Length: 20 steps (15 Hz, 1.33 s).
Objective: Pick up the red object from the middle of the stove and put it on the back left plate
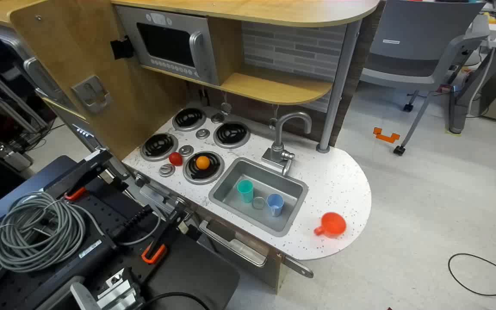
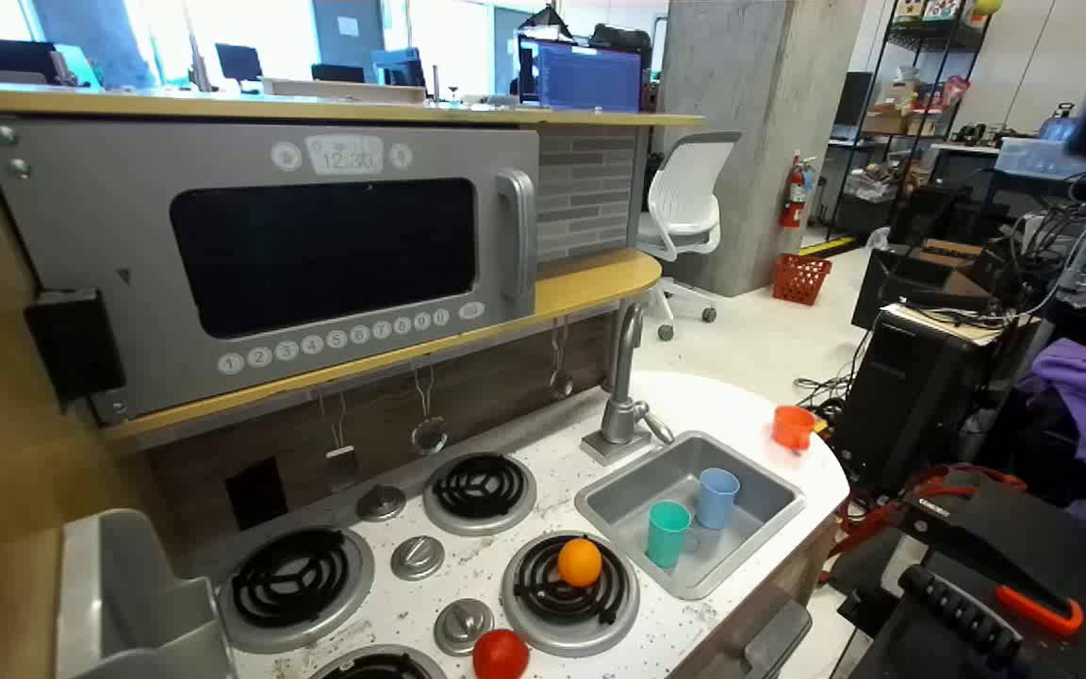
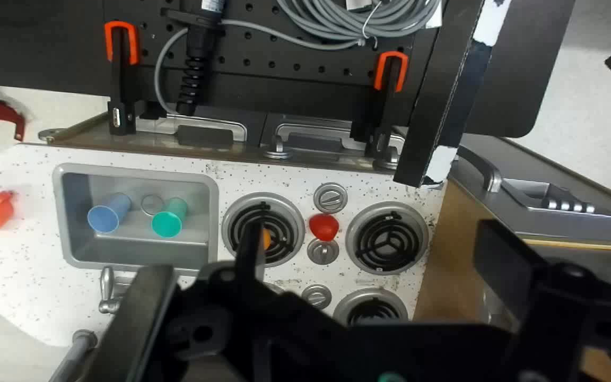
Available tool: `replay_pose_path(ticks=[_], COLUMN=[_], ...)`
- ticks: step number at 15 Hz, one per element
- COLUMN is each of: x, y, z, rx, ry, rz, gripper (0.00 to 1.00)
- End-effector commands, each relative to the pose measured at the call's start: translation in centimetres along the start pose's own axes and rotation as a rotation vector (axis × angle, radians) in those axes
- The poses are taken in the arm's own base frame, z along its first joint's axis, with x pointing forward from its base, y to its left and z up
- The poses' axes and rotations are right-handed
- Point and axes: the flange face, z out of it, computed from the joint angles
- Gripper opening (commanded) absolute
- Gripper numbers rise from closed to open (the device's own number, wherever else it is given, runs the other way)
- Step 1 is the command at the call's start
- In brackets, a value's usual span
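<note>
The red object (image 1: pixel 175 159) is a small round piece on the white stove top (image 1: pixel 183 138). It sits between two grey knobs and between the two front burner discs. It also shows at the bottom of an exterior view (image 2: pixel 500 654) and in the wrist view (image 3: pixel 323 227). The back left plate (image 1: pixel 189 118) is a black burner disc by the wall and wooden side panel. It shows also in an exterior view (image 2: pixel 293 577) and, partly hidden by the gripper, in the wrist view (image 3: pixel 372 307). My gripper (image 3: pixel 372 232) is open and empty above the stove; it shows in only one exterior view.
An orange ball (image 1: pixel 203 162) sits on the front right disc. The grey sink (image 1: pixel 213 193) holds a green cup (image 1: pixel 245 190) and a blue cup (image 1: pixel 275 204). A faucet (image 1: pixel 278 146) rises behind it. A microwave (image 1: pixel 168 45) overhangs the back discs. A red-orange cup (image 1: pixel 333 224) lies right.
</note>
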Motion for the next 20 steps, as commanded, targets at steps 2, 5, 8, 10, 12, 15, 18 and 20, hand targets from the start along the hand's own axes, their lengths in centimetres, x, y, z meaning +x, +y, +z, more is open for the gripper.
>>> replay_pose_path(ticks=[2,5,8,10,12,15,18,20], x=[0.0,0.0,0.0,0.0,0.0,1.9,4.8,6.6], y=[0.0,0.0,0.0,0.0,0.0,0.4,0.8,0.9], z=[0.0,0.0,0.0,0.0,0.0,-0.3,-1.2,-1.0], rx=[0.000,0.000,0.000,0.000,0.000,-0.007,-0.008,-0.012], ry=[-0.002,-0.002,-0.002,-0.002,-0.002,0.039,0.129,0.158], rz=[0.000,0.000,0.000,0.000,0.000,0.028,0.082,0.101], gripper=[1.00,1.00,1.00,1.00,1.00,1.00,1.00,1.00])
